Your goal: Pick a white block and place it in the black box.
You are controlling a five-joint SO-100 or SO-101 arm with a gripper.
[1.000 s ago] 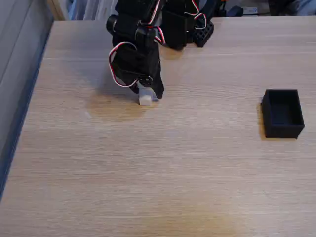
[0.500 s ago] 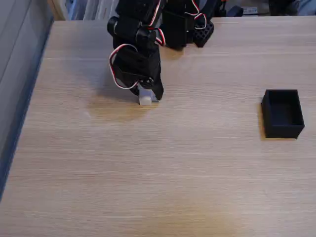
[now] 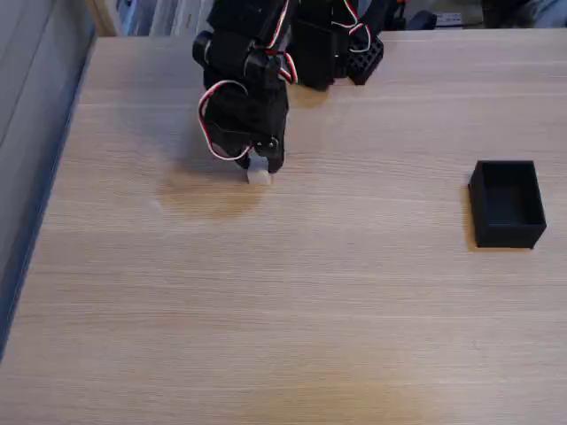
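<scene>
In the fixed view the white block shows as a small pale cube at the tip of my black gripper, upper left of centre on the wooden table. The jaws are closed around it, and its lower part pokes out below the fingertips. Whether the cube still touches the tabletop I cannot tell. The black box stands open-topped and empty at the right side of the table, well away from the gripper.
The arm's base and red-white wires occupy the table's far edge. The table's left edge drops off beside a grey wall. Bare wood lies between the gripper and the box.
The gripper's fingers have drawn in on the white block, and the tip with the block has stayed almost in place in the view.
</scene>
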